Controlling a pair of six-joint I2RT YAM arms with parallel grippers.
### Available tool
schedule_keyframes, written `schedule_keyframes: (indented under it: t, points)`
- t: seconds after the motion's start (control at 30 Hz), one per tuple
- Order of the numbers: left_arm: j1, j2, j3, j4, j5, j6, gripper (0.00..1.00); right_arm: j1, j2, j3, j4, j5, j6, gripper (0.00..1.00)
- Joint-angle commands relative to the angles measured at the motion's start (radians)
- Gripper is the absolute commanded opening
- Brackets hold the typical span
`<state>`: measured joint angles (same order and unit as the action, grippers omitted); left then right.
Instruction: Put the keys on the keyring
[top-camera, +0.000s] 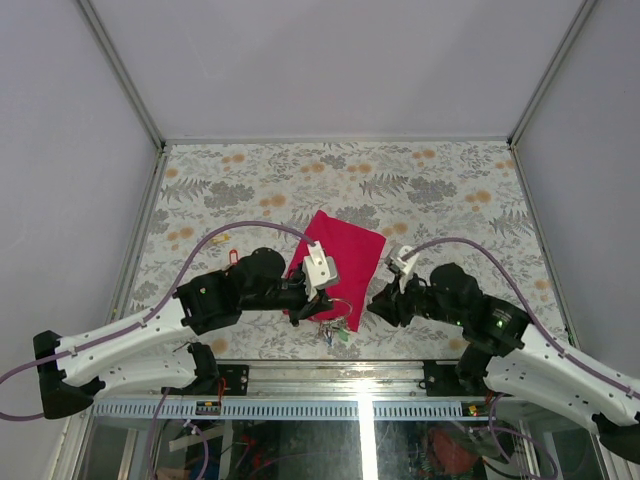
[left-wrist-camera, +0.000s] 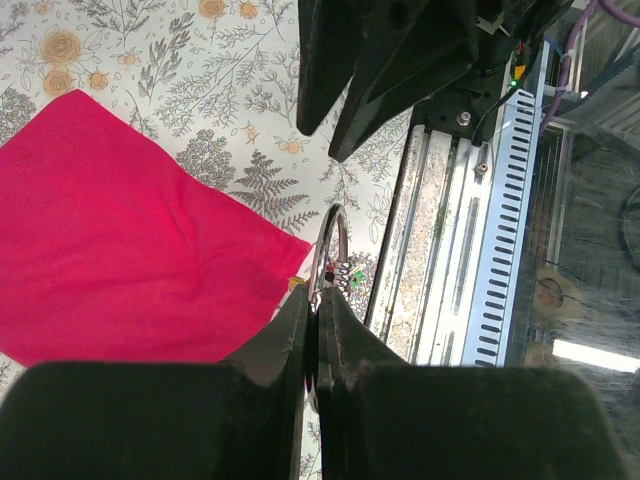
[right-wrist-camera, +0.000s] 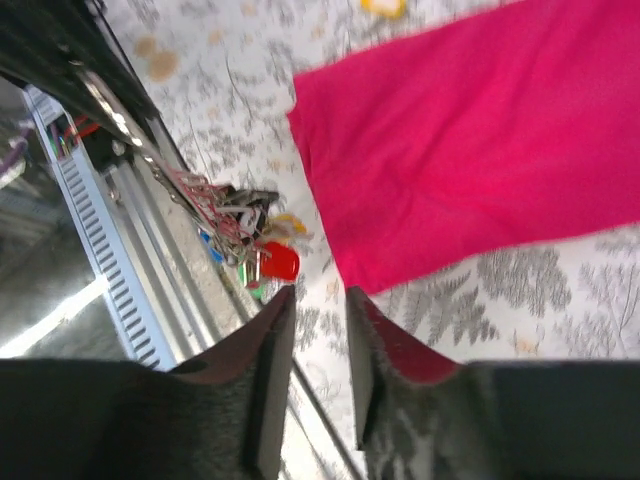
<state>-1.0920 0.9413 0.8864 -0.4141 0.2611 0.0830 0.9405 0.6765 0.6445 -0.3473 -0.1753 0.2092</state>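
Observation:
The keyring (left-wrist-camera: 335, 245) is a thin silver ring. My left gripper (left-wrist-camera: 318, 298) is shut on its left edge. Its bunch of keys and coloured tags (top-camera: 335, 332) hangs by the table's near edge, just below the cloth's corner. In the right wrist view the bunch (right-wrist-camera: 235, 225) shows a red tag (right-wrist-camera: 280, 262). My right gripper (right-wrist-camera: 318, 292) is open by a narrow gap with nothing in it, a short way right of the bunch. A small brass-coloured key (top-camera: 225, 237) and a red-headed key (top-camera: 233, 256) lie on the table left of the cloth.
A magenta cloth (top-camera: 342, 260) lies flat on the floral table (top-camera: 450, 190) between the two arms. The metal rail (left-wrist-camera: 500, 220) of the table's near edge runs right beside the keyring. Grey walls close in the left, right and back.

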Motion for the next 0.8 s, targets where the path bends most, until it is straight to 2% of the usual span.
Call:
schedule_keyframes:
  t: [0.0, 0.13, 0.3, 0.5, 0.77]
  points:
    - [0.004, -0.009, 0.062, 0.042, -0.019, 0.022, 0.00, 0.003, -0.165, -0.143, 0.343, 0.001, -0.060, 0.38]
    - [0.003, -0.007, 0.084, 0.040, -0.045, 0.009, 0.00, 0.004, -0.301, -0.330, 0.641, -0.019, -0.115, 0.46]
    - [0.003, 0.000, 0.107, 0.041, -0.098, -0.025, 0.00, 0.003, -0.286, -0.361, 0.708, -0.038, -0.169, 0.55]
    - [0.003, 0.017, 0.140, 0.035, -0.169, -0.069, 0.00, 0.003, -0.213, -0.370, 0.776, -0.057, -0.235, 0.54]
    - [0.004, 0.023, 0.153, 0.036, -0.183, -0.077, 0.00, 0.002, -0.135, -0.361, 0.820, -0.096, -0.271, 0.44]
